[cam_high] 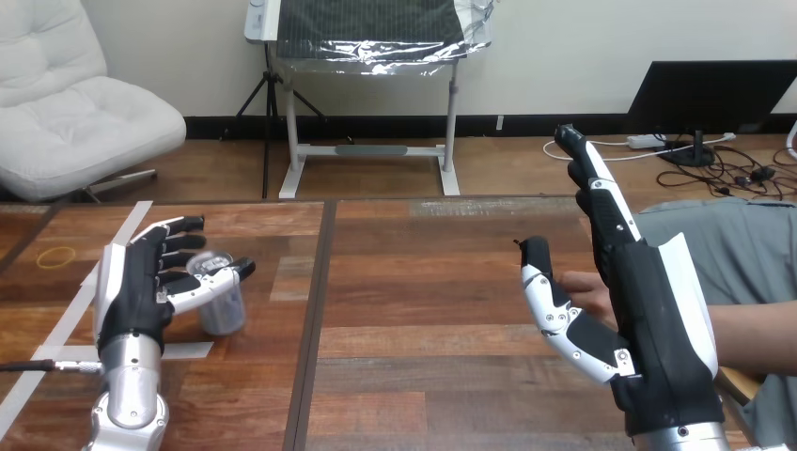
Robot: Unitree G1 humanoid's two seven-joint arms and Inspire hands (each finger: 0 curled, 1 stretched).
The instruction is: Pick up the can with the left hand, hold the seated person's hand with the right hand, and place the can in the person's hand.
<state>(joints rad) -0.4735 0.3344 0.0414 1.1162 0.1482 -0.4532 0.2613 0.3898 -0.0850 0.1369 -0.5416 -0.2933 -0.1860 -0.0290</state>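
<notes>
Wooden table (pixel 423 282): plain shiny silver can (pixel 224 312) upright at left hand (pixel 139 282).

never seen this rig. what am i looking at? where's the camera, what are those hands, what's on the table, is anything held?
This is one picture, taken by a camera on a humanoid robot's head, looking forward and down across a wooden table. The two black-and-white mechanical hands are the robot's own.

The left robot hand is closed round a silver can. Its thumb lies across the can's front and its fingers are behind the top. The can stands on the table, not lifted.

The right robot hand stands upright with straight fingers, so it is open. A seated person's hand shows between its thumb and palm. It is not gripped, and I can't tell whether the two touch.

Strips of white tape and a yellow rubber band also lie on the table.
</notes>
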